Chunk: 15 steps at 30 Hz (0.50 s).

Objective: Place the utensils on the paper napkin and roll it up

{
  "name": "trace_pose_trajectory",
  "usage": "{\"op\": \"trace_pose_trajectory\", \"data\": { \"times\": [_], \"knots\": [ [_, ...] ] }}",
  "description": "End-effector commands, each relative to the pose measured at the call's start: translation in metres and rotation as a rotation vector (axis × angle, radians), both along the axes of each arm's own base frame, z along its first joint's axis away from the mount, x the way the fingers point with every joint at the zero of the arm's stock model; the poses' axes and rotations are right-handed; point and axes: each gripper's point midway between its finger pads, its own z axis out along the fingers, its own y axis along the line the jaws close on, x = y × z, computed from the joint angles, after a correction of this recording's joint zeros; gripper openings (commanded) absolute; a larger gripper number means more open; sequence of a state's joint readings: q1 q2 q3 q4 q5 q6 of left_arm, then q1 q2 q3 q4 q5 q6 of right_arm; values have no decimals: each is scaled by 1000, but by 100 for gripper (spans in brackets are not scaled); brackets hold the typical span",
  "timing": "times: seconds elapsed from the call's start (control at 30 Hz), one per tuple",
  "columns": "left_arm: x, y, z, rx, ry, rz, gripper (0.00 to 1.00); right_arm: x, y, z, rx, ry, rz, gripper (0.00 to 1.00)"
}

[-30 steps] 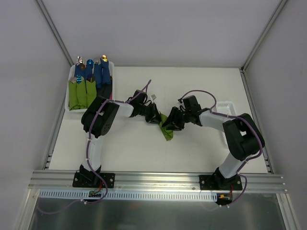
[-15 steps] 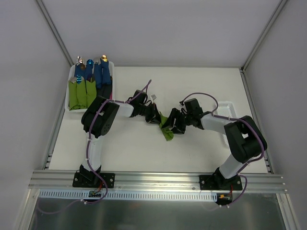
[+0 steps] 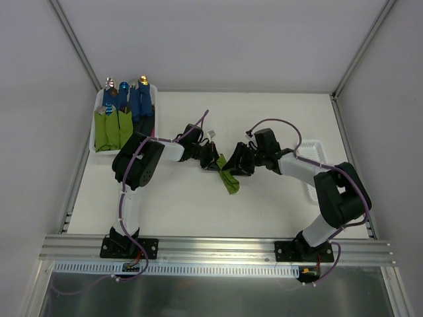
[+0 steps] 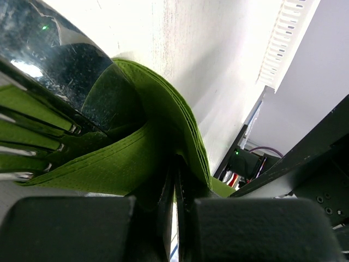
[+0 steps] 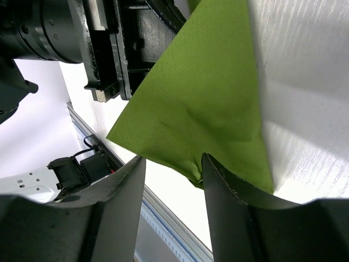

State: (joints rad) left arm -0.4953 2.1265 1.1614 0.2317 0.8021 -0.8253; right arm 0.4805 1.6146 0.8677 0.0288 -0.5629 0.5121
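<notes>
The lime-green paper napkin [image 3: 229, 179] lies folded over at the table's middle, between both grippers. My left gripper [image 3: 213, 162] is shut on its upper-left fold [image 4: 163, 136]. In the left wrist view the utensils show inside the fold: a shiny metal spoon head [image 4: 60, 65] and fork tines [image 4: 38, 142]. Their handles are hidden. My right gripper [image 3: 239, 165] is open just right of the napkin. In the right wrist view the napkin [image 5: 202, 103] hangs as a pointed flap, and its lower edge touches one of my fingers [image 5: 229, 185].
A white bin [image 3: 99, 105] at the back left holds several rolled green and blue bundles. A white tray [image 3: 316, 148] sits at the right behind my right arm. Cage posts and walls bound the table. The metal rail [image 3: 218, 247] runs along the front.
My right gripper has hardly moved and is still at the napkin, which looks much as before. My left gripper has stayed in place on the fold.
</notes>
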Motion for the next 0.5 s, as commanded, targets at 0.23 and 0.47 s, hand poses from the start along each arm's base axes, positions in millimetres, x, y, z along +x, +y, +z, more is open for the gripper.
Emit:
{"op": "trace_pose_trajectory", "data": {
  "times": [0.23, 0.47],
  "knots": [
    [1, 16, -31, 112, 12, 39, 0, -21, 5, -20, -27, 54, 38, 54],
    [3, 16, -31, 114, 10, 41, 0, -31, 2, -34, -56, 84, 45, 53]
  ]
}}
